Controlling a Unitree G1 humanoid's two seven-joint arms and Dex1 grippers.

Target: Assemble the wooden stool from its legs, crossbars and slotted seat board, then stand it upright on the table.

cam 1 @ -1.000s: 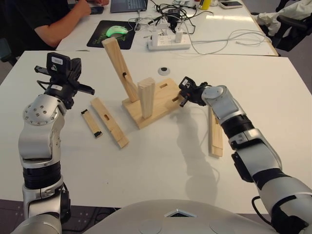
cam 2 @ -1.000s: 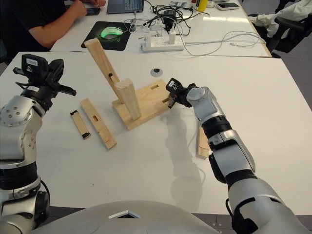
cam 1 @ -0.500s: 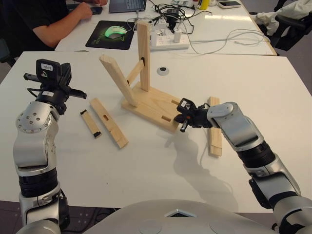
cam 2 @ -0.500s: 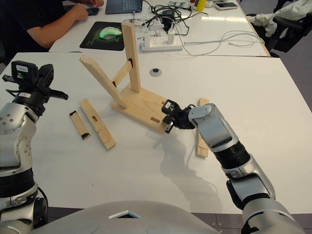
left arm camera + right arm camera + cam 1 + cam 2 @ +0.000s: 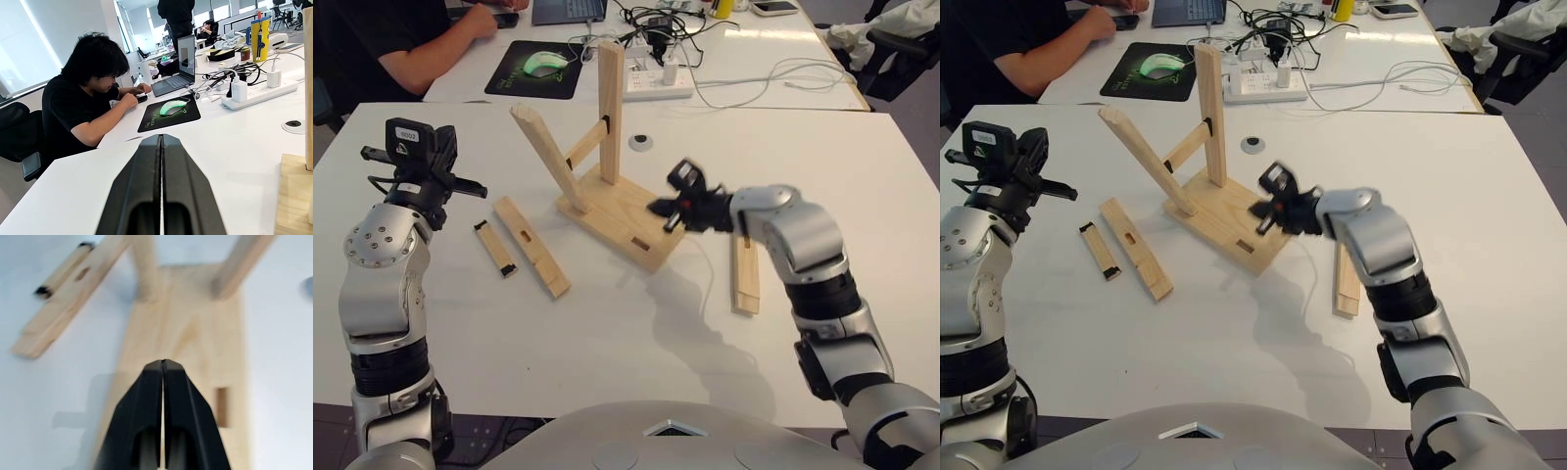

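Observation:
The slotted seat board point(image 5: 628, 227) lies flat mid-table. Two legs stand in it, one upright point(image 5: 611, 108) and one tilted leftward point(image 5: 546, 157), joined by a short crossbar point(image 5: 586, 145). My right gripper point(image 5: 672, 202) hovers shut just above the board's right end, holding nothing; in the right wrist view its fingers point(image 5: 151, 396) are pressed together over the board point(image 5: 190, 338) beside an empty slot point(image 5: 222, 406). A loose leg point(image 5: 534, 246) and a black-tipped crossbar point(image 5: 496, 247) lie left of the board. Another leg point(image 5: 745, 275) lies on the right. My left gripper point(image 5: 161, 142) is shut, raised at the far left.
A round cable grommet point(image 5: 641, 143) sits behind the board. On the desk beyond are a power strip point(image 5: 653, 84) with cables, a mouse on a black pad point(image 5: 548, 65), and a seated person point(image 5: 93, 98). The near half of the table is bare.
The right gripper pushed the flat board with its legs around while shut, then lifted off its near-right end. The left arm has stayed put for the last half second.

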